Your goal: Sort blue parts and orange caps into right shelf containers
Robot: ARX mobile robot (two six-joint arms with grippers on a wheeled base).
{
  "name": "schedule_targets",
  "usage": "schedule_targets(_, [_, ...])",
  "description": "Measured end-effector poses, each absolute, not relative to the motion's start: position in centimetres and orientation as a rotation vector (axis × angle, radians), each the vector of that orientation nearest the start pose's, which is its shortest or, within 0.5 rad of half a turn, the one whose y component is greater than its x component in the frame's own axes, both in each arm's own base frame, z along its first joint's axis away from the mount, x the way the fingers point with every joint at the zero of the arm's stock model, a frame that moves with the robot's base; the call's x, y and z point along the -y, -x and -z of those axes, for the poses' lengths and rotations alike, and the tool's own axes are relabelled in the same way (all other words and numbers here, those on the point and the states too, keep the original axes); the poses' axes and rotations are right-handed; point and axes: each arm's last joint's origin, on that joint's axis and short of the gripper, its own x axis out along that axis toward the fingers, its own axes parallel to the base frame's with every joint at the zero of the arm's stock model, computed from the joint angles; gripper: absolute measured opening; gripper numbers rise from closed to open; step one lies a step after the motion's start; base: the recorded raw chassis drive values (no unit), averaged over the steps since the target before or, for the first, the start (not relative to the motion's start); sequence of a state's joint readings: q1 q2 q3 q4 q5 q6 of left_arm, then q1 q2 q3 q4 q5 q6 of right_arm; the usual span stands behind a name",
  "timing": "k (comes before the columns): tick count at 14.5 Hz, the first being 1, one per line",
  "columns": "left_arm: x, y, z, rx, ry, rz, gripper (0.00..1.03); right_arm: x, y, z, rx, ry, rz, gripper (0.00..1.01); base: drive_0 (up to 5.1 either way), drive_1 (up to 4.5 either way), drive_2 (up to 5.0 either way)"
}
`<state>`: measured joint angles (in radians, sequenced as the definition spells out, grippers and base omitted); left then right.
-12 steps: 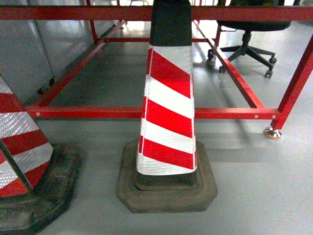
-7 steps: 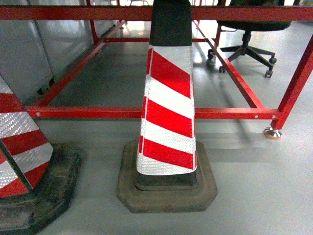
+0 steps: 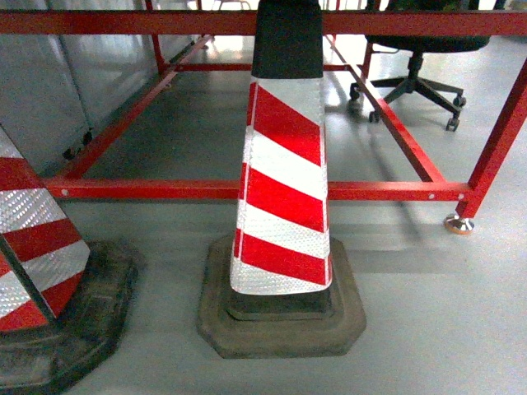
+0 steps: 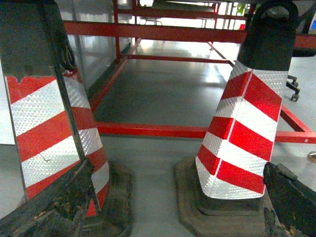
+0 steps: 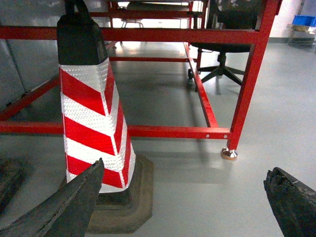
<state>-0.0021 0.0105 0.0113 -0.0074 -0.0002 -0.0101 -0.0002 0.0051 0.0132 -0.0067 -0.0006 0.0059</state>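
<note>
no orange caps in view; sorting unstarted by appearances. red-white striped rubber-based traffic cone (image 3: 284, 189) centre frame. left gripper (image 4: 173, 207) and right gripper (image 5: 187, 207) both spread wide, empty.

Smooth grey floor (image 3: 428, 313) carrying two red-and-white striped reflective traffic cones on black rubber bases, one central (image 3: 282, 189), one at left edge (image 3: 33, 247), with a red metal frame's foot pad (image 3: 458, 223) and a black swivel chair's castors (image 3: 451, 123) behind.
</note>
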Motion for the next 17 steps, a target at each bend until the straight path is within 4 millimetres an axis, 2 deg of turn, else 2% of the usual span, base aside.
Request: schedule_targets(17, [0.02, -9.77, -16.61, -0.004, 0.009, 0.003, 0.98, 0.00, -9.72, -16.71, 0.003, -0.006, 0.000, 0.98, 0.0, 0.00, 0.0])
